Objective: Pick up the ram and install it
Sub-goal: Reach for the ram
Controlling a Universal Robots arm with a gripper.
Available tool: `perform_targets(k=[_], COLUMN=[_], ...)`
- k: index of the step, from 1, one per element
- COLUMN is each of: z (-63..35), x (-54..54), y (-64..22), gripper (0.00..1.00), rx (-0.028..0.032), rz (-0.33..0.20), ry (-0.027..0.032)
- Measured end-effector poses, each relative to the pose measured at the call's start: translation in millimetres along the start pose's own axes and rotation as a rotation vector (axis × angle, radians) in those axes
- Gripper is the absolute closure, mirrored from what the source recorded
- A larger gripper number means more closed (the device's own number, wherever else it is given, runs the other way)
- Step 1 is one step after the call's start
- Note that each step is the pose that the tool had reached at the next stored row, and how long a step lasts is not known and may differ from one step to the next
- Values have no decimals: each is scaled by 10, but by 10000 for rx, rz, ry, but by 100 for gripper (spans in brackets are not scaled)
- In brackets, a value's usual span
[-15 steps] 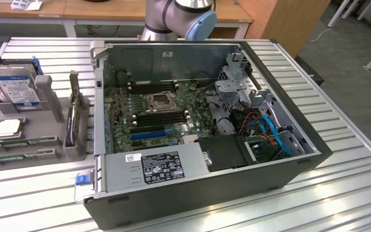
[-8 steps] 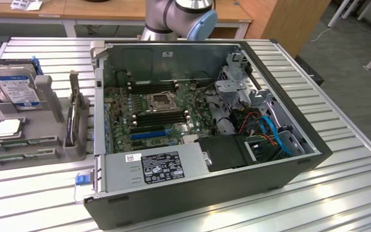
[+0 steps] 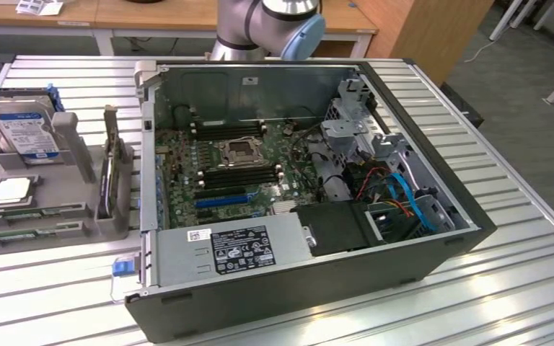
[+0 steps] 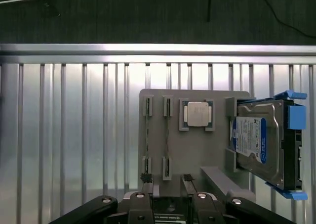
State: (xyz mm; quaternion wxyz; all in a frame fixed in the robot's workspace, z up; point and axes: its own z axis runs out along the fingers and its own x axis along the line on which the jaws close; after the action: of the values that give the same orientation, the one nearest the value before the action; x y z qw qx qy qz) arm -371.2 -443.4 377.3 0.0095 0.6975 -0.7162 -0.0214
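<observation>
The work surface is a ribbed aluminium table [image 3: 508, 288] carrying an open computer case [image 3: 431, 245] and, at the exterior view's left, a grey parts holder [image 4: 197, 150]. In the case you see the motherboard [image 3: 214, 176] with its black memory slots [image 3: 243, 176] on both sides of the processor socket [image 3: 239, 150]. In the wrist view, locate the ram [image 4: 167, 135] standing on edge in one of the holder's two narrow slots, with a second stick [image 4: 147, 135] in the slot just beside it. The ram sits between that stick and the square silver processor [image 4: 197, 114]; the hard drive [image 4: 259, 140] stands at the holder's far side. The gripper [image 4: 168, 180] is over the holder's edge, jaws spread apart and holding nothing. The ram lines up with the gap between the fingers [image 4: 146, 178] and extends away from them. You cannot tell from either view how high the fingertips are above the ram.
</observation>
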Motion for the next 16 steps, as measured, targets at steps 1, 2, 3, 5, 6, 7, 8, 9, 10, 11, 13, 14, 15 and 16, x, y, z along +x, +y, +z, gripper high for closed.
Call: perform_targets(k=[1, 2, 3, 5, 6, 7, 8, 9, 10, 11, 13, 14, 15, 16], z=[18, 36, 55, 91, 109, 127, 145, 164, 182, 200, 236, 254, 272, 292], x=[1, 3, 5, 7, 8, 9, 10, 11, 12, 13, 13, 14, 14, 15], y=[-1, -1, -2, -2, -2, -2, -2, -2, -1, -1, -1, -1, -1, -1], gripper=[65, 65, 65, 65, 65, 65, 65, 65, 65, 65, 65, 65, 65, 65], rx=[-1, 0, 0, 1, -1, -1, 0, -1, -1, 0, -1, -1, 0, 0], rz=[0, 0, 0, -1, -1, -1, -1, -1, -1, -1, -1, -1, -1, -1], ry=[1, 0, 0, -1, 0, 0, 0, 0, 0, 0, 1, 0, 0, 0])
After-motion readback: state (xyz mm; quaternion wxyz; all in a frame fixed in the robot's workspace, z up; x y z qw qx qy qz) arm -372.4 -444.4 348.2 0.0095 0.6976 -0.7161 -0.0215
